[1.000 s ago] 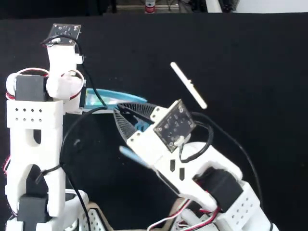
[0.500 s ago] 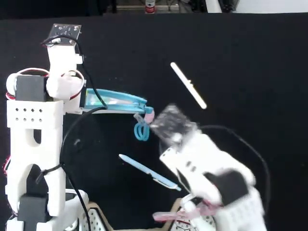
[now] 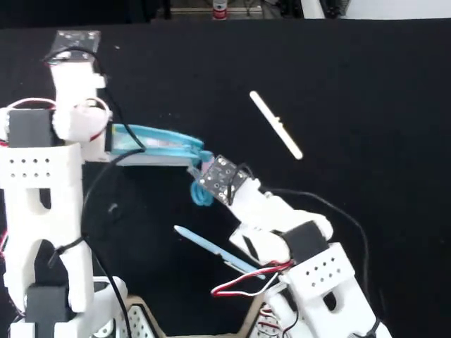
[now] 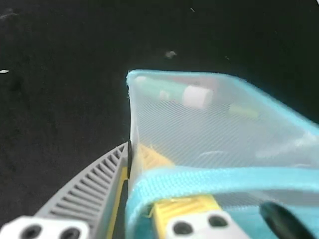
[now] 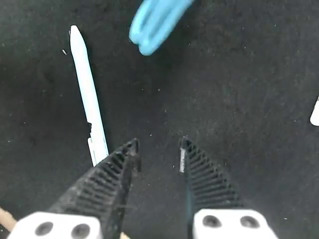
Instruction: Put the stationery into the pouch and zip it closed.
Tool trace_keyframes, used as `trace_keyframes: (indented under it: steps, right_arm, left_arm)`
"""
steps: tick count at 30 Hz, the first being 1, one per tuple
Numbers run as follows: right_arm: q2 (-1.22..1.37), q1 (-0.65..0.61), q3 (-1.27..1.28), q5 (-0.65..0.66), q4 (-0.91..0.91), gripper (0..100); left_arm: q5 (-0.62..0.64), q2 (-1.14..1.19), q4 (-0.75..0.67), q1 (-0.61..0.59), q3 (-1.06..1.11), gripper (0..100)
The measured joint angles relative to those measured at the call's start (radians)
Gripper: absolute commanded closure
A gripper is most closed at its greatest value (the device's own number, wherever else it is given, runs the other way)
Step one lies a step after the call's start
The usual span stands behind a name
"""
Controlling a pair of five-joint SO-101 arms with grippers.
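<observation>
I'm looking down on the table, which is plain matte black from edge to edge. Two loose items lie flat on it. A white stick lies slantwise on the far side, right of centre, with nothing touching it. A light-blue pen lies slantwise nearer the front, with its pointed tip toward the left and its other end hidden from above. The two are well apart. Between them, just beside the end of the pouch, I see a blue loop. I can't tell whether the loop or the pouch actually rests on the table.
</observation>
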Motion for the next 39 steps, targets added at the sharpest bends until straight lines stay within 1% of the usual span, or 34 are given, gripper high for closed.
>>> trace_keyframes:
  steps: [3, 5, 8, 11, 14, 19, 24, 30, 36, 37, 39]
  right_arm:
    - [0.0, 0.0, 0.014, 0.002, 0.008, 87.8]
    - [0.0, 0.0, 0.037, 0.025, 0.009, 87.8]
    - [0.0, -0.06, 0.091, 0.071, 0.003, 87.8]
    - [0.0, -0.11, 0.137, 0.084, -0.032, 87.5]
    - [0.0, -0.127, 0.169, 0.091, -0.071, 87.5]
    - [0.0, -0.132, 0.245, 0.158, -0.123, 87.5]
    - [0.014, -0.152, 0.276, 0.175, -0.149, 87.5]
    - [0.169, -0.229, 0.315, 0.173, -0.267, 87.5]
    - [0.368, -0.236, 0.27, 0.173, -0.315, 87.9]
    - [0.393, -0.236, 0.256, 0.173, -0.315, 89.0]
    - [0.419, -0.236, 0.242, 0.173, -0.315, 96.8]
  left_arm:
    - [0.0, 0.0, 0.0, -0.008, -0.008, 97]
    - [0.0, 0.0, 0.0, -0.006, -0.008, 97]
    - [0.0, 0.0, 0.0, -0.006, -0.008, 97]
    - [0.0, 0.0, 0.0, -0.015, -0.008, 97]
    - [0.0, 0.0, 0.0, -0.058, -0.008, 97]
    - [0.0, 0.0, -0.006, -0.152, -0.008, 97]
    - [0.0, 0.0, -0.006, -0.158, -0.008, 97]
    - [0.0, 0.0, -0.006, -0.16, -0.008, 97]
    - [0.0, 0.0, -0.006, -0.16, -0.008, 97]
    - [0.0, 0.0, -0.006, -0.16, -0.008, 97]
    - [0.0, 0.0, -0.006, -0.16, -0.008, 97]
